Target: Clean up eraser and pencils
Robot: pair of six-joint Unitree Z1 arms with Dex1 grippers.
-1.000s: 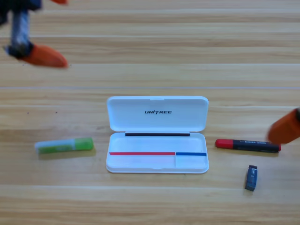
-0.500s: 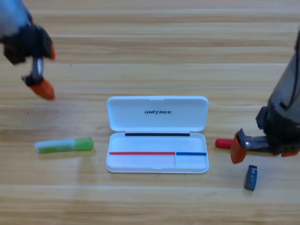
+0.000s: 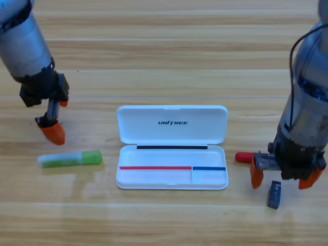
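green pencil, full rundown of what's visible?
The green pencil is a thick translucent stick, plastic by its look: bright green at its right end, paler and whitish toward the left. It lies flat on the wooden table, nearly horizontal, its right end slightly higher in the picture, left of the open white case and apart from it. The left hand hangs just above its left part in the picture; they do not touch.

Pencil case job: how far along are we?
Nothing is packed yet: the open white case holds no items. In hand: the right claw is over the eraser, jaws open; the left claw hangs above the green pencil. Left: both pencils and the eraser, all on the table.
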